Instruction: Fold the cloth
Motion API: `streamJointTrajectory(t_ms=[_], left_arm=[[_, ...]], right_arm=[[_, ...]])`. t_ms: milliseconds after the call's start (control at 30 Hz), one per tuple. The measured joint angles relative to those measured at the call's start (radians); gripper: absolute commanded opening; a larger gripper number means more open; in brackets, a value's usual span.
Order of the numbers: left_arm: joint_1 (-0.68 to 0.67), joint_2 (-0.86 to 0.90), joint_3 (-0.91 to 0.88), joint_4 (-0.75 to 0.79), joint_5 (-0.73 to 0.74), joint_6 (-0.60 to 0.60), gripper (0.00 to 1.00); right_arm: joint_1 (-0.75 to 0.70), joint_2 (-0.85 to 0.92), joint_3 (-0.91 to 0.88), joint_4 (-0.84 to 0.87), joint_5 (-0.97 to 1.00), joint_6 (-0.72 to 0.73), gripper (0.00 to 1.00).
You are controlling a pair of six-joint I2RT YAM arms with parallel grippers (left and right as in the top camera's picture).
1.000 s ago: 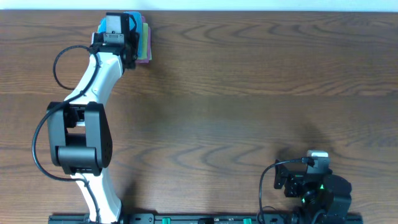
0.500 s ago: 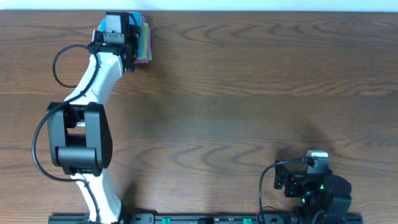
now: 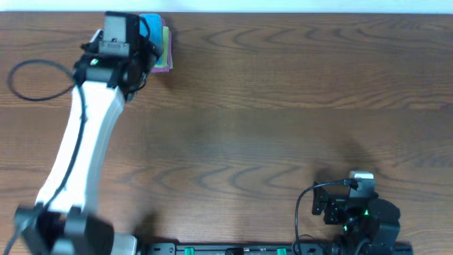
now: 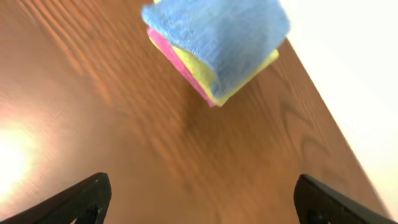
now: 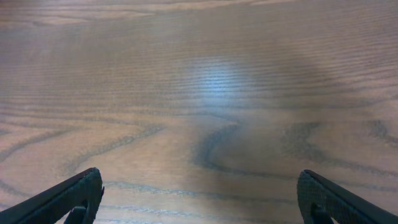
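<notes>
Right gripper (image 5: pixel 199 202) sits near the base, jaws wide apart over the brown wood-grain table (image 5: pixel 211 93). Farther out, left gripper (image 4: pixel 202 199) is spread wide too, holding nothing. Beyond it, at the far-left table edge, the folded sky-blue terry cloth (image 4: pixel 217 34) tops a yellow-green cloth (image 4: pixel 194 70) and a pink cloth (image 4: pixel 174 60). One corner points at that gripper. The pile's long axis runs near-to-far.

Right gripper (image 5: pixel 199 202) jaws stand wide apart, a dark tip in each lower corner, above the wood-grain worktop (image 5: pixel 205 124) with pale glare.
</notes>
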Motion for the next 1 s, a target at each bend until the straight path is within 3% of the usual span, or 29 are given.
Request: streamJointTrajectory(t_ms=[167, 467, 667, 700, 767, 800, 867, 933, 1000], left_arm=[[-0.006, -0.257, -0.149, -0.055, -0.069, 0.142, 0.95], [-0.006, -0.787, -0.697, -0.013, -0.205, 0.262, 0.95], [-0.006, -1.055, -0.947, 0.099, -0.228, 0.446, 0.95], [-0.006, -1.086, -0.977, 0.103, -0.228, 0.476, 0.92], [-0.006, -1.161, -1.06, 0.132, -0.228, 0.541, 0.57], [-0.006, -1.189, -1.096, 0.145, -0.227, 0.566, 0.53], [-0.006, -1.245, -1.174, 0.174, -0.205, 0.658, 0.72], [-0.006, -1.288, -1.219, 0.181, -0.173, 0.703, 0.98], [-0.001, -1.33, -1.249, 0.178, -0.129, 0.721, 0.95]], right_arm=[[0.0, 0.0, 0.0, 0.001, 0.0, 0.0, 0.99], [0.0, 0.0, -0.002, 0.0, 0.001, 0.0, 0.99], [0.0, 0.0, -0.002, 0.0, 0.001, 0.0, 0.99], [0.0, 0.0, -0.002, 0.0, 0.001, 0.0, 0.99], [0.0, 0.0, -0.002, -0.001, 0.001, 0.0, 0.99], [0.0, 0.0, -0.002, 0.0, 0.0, 0.0, 0.99], [0.0, 0.0, -0.002, 0.0, 0.001, 0.0, 0.99], [0.0, 0.0, -0.002, 0.0, 0.001, 0.0, 0.99], [0.0, 0.0, -0.002, 0.0, 0.001, 0.0, 0.99]])
